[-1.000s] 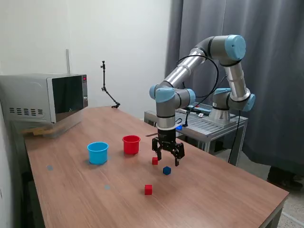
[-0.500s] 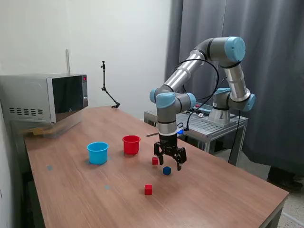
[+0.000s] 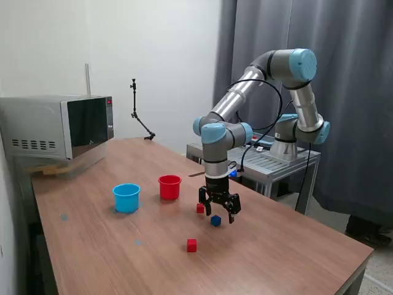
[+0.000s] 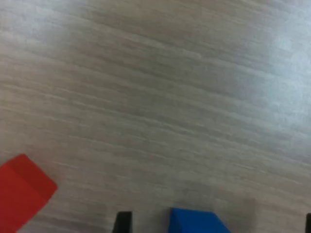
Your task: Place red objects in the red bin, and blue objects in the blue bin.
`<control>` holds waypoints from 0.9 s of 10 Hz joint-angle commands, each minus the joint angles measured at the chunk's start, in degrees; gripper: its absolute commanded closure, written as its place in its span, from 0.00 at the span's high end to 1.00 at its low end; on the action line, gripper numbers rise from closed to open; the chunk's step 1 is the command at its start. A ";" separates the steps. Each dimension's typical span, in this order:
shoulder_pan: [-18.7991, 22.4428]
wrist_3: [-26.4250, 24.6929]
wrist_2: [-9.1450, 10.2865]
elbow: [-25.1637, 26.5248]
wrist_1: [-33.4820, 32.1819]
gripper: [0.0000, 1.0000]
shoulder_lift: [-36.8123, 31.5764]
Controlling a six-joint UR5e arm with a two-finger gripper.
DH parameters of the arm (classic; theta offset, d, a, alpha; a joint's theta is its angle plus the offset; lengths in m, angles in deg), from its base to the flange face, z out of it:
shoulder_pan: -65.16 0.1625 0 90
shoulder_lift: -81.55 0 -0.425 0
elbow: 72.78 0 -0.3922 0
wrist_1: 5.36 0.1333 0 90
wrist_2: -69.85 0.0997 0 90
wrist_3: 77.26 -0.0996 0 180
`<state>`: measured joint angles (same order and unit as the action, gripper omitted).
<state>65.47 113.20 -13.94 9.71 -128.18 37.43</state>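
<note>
Three small cubes lay on the wooden table (image 3: pixel 288 246) when you stopped here, and your gripper (image 3: pixel 218 211) hung low over one of them with its jaws spread open. The blue cube (image 3: pixel 215 220) sat just under the jaws, roughly between the two fingers (image 3: pixel 231 212), and in the wrist view it (image 4: pixel 197 221) appeared close beside one dark fingertip (image 4: pixel 123 222), but whether they touched it I could not tell. One red cube (image 3: pixel 200 208) stood just beside the jaws, on the side of the cups; the wrist view showed it (image 4: pixel 22 196) as well, apart from the blue one. A second red cube (image 3: pixel 192 245) lay further from the jaws, nearer to the table's front edge. The red cup (image 3: pixel 170 187) stood beyond the near red cube, and the light blue cup (image 3: pixel 126 198) stood further on at the same side, well apart from the jaws; both were upright. A microwave (image 3: pixel 58 132) stood at the far corner, far from your work. Nothing was lying between the open jaws and the blue cube.
</note>
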 commanded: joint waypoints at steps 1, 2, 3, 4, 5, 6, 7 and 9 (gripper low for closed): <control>-0.14 0.00 -0.32 -0.14 -0.58 1.00 0.18; -0.22 0.00 -0.41 -0.23 -0.58 1.00 0.18; -0.31 0.00 -0.50 -0.41 -0.58 1.00 0.18; -0.40 0.00 -1.28 -0.58 -0.58 1.00 0.18; -0.40 0.00 -1.46 -0.58 -0.67 1.00 0.18; -0.49 0.00 -1.47 -0.76 -0.84 1.00 0.18; -0.49 0.00 -1.47 -0.76 -0.84 1.00 0.18; -0.58 0.00 -1.38 -0.85 -1.81 1.00 0.18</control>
<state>64.94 113.20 -15.36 8.95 -129.43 37.61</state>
